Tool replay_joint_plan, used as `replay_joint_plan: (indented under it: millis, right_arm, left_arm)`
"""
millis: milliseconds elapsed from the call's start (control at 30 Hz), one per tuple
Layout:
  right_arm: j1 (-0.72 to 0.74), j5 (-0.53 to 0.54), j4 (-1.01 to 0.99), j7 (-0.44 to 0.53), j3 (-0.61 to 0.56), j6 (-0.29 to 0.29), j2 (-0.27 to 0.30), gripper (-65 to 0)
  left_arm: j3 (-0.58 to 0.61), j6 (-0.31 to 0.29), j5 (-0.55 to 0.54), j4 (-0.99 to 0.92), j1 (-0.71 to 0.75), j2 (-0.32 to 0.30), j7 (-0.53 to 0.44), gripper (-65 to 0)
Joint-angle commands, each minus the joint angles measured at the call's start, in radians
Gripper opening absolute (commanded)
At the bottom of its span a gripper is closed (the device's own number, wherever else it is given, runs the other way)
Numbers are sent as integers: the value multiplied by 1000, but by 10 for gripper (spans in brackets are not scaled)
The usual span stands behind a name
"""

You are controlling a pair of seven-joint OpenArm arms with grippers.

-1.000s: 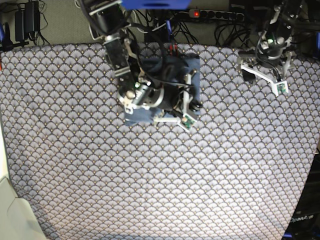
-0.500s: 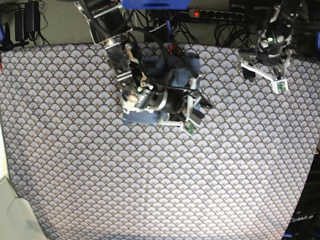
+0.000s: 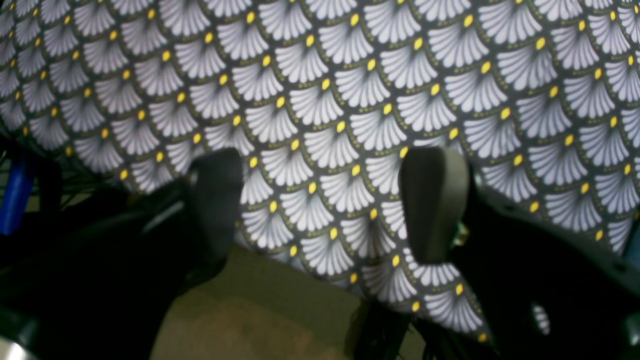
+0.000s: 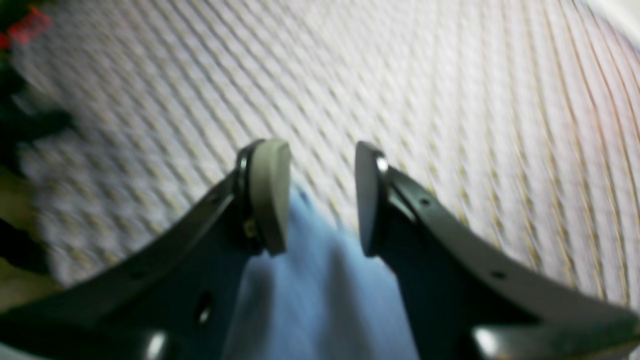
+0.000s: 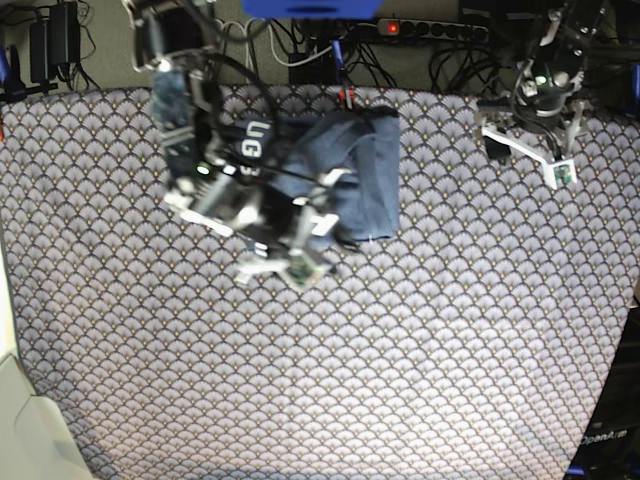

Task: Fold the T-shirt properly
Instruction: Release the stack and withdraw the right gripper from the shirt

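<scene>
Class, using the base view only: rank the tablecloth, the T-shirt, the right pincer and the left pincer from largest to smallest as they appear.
1. Tablecloth, by far.
2. T-shirt, partly hidden behind the right arm.
3. and 4. Right pincer and left pincer: similar; the right one is motion-blurred and may sit nearer the camera, so no ranking.

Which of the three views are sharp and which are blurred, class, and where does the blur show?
Left wrist view: tablecloth pattern crisp, the near fingers soft. Right wrist view: heavy blur smears the cloth into streaks, and the T-shirt looks pale and washed out. Base view: mostly sharp, but the right gripper is smeared.
</scene>
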Motion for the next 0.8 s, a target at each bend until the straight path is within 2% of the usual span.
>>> replay_joint_plan:
  millis: [0,133,433,500,633,767]
  right_arm:
    - [-2,23,41,40,18,4,7,-430]
    - [-105,23,136,40,67,4,59,-486]
    - [-282,23,230,40,231,23,54,-489]
    - [-308,23,239,40,257,23,45,-466]
    - [-337,23,254,41,310,23,8,-382]
    - [-338,23,256,41,331,23,1,-365]
  left_arm:
    - [-8,2,13,18,-4,-13,-19,-164]
    - [-8,2,13,18,-24,-13,-19,-164]
    - [-7,2,13,12,-47,-13,-19,-164]
    - [-7,1,15,8,-47,-13,-19,-164]
    - [0,1,15,6,-44,-51,-19,-164]
    - [-7,1,15,6,-44,-76,-19,-164]
